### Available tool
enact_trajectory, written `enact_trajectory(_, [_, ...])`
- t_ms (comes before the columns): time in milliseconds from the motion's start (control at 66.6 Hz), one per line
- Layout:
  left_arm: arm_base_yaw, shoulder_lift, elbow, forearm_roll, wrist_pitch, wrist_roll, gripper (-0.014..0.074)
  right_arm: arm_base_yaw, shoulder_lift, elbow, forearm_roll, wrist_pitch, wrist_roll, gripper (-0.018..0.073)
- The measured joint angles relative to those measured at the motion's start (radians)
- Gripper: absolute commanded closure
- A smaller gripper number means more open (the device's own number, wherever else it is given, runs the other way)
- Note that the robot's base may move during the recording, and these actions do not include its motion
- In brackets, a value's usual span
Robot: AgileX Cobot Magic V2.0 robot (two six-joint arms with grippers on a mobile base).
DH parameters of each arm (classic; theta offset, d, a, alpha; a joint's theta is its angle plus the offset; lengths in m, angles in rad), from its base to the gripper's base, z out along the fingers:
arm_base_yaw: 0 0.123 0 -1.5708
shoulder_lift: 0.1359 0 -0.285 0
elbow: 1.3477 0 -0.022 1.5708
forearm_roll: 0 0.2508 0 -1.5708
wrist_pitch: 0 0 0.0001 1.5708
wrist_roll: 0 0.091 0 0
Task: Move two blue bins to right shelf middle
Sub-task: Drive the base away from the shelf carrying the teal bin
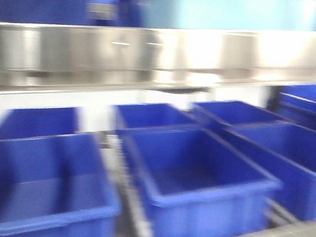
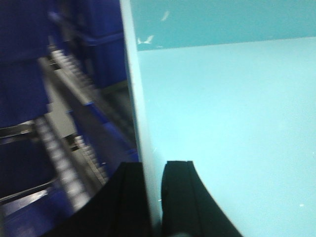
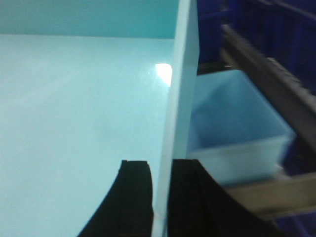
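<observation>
Turquoise plastic, pale and glossy, fills both wrist views: it is the pale turquoise bin (image 2: 222, 123), and I have it by its walls. The left end effector (image 2: 153, 166) is pressed onto one thin upright wall, one black finger (image 2: 129, 197) outside and the other inside the basin. The right end effector (image 3: 160, 165) pinches a wall of the same colour the same way, with the basin floor on its left; neither shows any slack around the plastic. Past the right-hand wall a second pale bin (image 3: 237, 128) sits lower down beside a dark rail (image 3: 266, 74). The front view is badly blurred, but I make out a steel shelf edge (image 1: 125, 54) running across, and under it rows of dark blue bins (image 1: 197, 178), touching or nearly so. Roller tracks (image 2: 64, 153) run past the left wall.
</observation>
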Motion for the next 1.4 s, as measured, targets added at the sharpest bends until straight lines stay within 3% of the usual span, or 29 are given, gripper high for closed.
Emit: enact_trajectory(1396, [0.000,0.002,0.000,0.000,0.000,0.002,0.0707,0.000,0.000,0.000,0.000,0.000,0.000,0.0712])
